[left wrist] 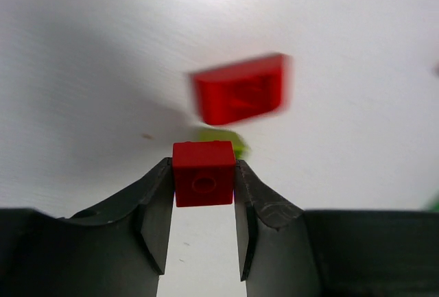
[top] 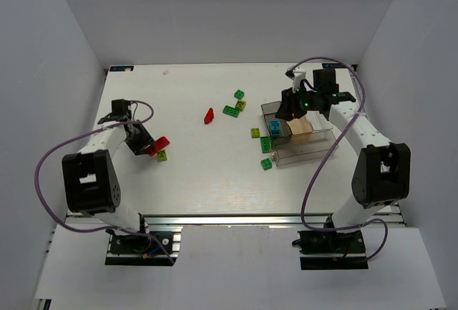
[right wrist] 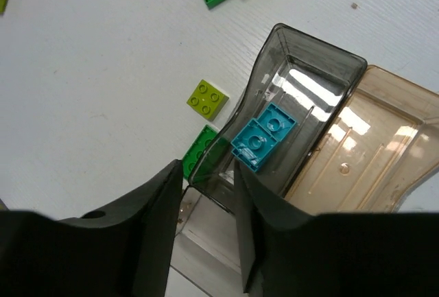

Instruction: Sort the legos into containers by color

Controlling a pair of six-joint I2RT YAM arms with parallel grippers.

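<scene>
**Carry stage, red brick.** A red brick (left wrist: 203, 173) is pinched between the fingertips of my left tool (left wrist: 203, 186). It is already clear of the table (left wrist: 82, 70). Just beyond the tips lies a second red brick (left wrist: 240, 90), blurred. A yellow-green brick (left wrist: 232, 142) peeks out between the two.

My right tool (right wrist: 209, 194) hangs over the back part of the container (right wrist: 319, 42), its fingers parted and holding nothing. A light blue brick (right wrist: 263, 137) rests in the smoky compartment just ahead of those tips, and the tan compartment (right wrist: 384, 132) lies to their right. A green brick (right wrist: 199, 154) sits just beside the box wall, left of the tips.

I judge the grasp made and the carry already begun. The brick now needs a long carry to the container, which is well apart from the left tool. It should be let go over a compartment other than the blue brick's.
</scene>
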